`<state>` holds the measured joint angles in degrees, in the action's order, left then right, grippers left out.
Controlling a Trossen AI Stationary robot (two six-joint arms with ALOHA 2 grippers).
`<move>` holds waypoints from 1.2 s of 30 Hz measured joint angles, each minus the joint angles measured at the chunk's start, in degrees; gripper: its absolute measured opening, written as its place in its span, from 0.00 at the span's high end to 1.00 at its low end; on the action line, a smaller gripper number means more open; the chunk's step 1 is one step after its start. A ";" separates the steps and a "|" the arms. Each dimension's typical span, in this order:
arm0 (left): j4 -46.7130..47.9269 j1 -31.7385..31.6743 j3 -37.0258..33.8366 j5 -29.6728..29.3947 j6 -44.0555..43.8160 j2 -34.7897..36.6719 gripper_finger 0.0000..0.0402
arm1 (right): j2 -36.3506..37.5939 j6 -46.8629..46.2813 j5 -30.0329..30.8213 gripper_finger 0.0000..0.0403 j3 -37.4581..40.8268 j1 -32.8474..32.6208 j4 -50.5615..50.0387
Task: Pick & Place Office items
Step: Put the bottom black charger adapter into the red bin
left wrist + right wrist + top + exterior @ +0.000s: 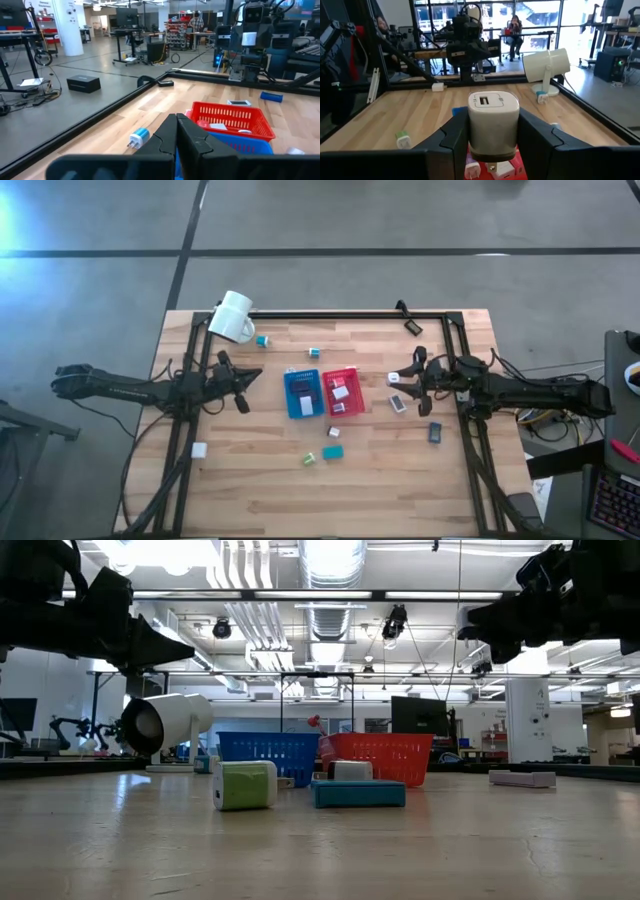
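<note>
My right gripper [396,378] hovers just right of the red tray [357,392], shut on a white plug block [493,122]. Left of the blue tray [289,395], my left gripper [176,125] stays shut and empty above the table. Office items lie flat on the wood: a green-and-white block [244,785], a teal block [359,793], a white block [199,449], a dark blue one [435,432], a white one [399,403] and a blue-and-white plug [138,137]. A few more lie inside both trays. My right gripper pinches the white plug block by its two opposite sides [472,131] between the two fingers. The fingers reach in level from the table's right side. The block sits upright in the hold, its socket face [490,101] up, lifted clear of the table.
A large white lamp-like cylinder stands on its round base at the far left corner, with two small teal pieces [262,340] near it. A black item [411,326] rests by the far frame rail. Bare wood spreads along the near edge [330,510].
</note>
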<state>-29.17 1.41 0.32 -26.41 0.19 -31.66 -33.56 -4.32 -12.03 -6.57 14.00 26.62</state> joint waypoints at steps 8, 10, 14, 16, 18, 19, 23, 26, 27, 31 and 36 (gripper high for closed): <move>-0.13 0.00 0.00 -0.30 0.00 -0.02 0.98 | -8.19 -0.08 0.04 0.68 -0.78 -0.10 4.25; -0.17 0.00 0.00 -0.42 0.00 -0.02 0.98 | -10.78 -0.08 0.06 0.68 -0.78 -0.13 7.07; -0.17 0.00 0.00 -0.63 0.51 -0.02 0.98 | -16.39 -0.14 0.13 0.68 -0.78 -0.13 13.74; -0.18 0.00 0.00 -0.63 1.00 -0.04 0.98 | -19.22 -0.23 0.13 0.68 -0.96 -0.12 15.56; -0.20 0.00 0.00 -0.63 1.11 -0.04 0.98 | -22.13 -0.60 0.13 0.68 -2.11 -0.12 15.57; -0.20 0.00 0.00 -0.63 1.10 -0.04 0.98 | -23.67 -1.02 0.13 0.68 -2.78 -0.15 15.63; -0.20 0.00 0.00 -0.63 0.85 -0.04 0.98 | -29.89 0.07 0.13 0.68 -5.34 -1.93 15.69; -0.39 0.00 0.00 -0.65 0.96 -0.04 0.98 | -34.10 2.19 0.00 0.68 -7.65 -3.48 15.67; -0.39 0.00 0.00 -0.66 1.11 -0.04 0.98 | -35.44 2.30 0.01 0.68 -8.58 -3.87 15.65; -0.37 0.00 0.00 -0.66 1.28 -0.04 0.98 | -40.86 1.94 0.06 0.68 -12.59 -5.05 15.65; 0.06 -0.02 0.00 -0.66 0.56 -0.04 0.98 | -48.22 1.74 0.09 0.68 -18.89 -6.16 12.93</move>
<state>-29.11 1.39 0.32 -27.07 0.75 -31.70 -81.79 -2.59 -11.94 -25.46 7.84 39.55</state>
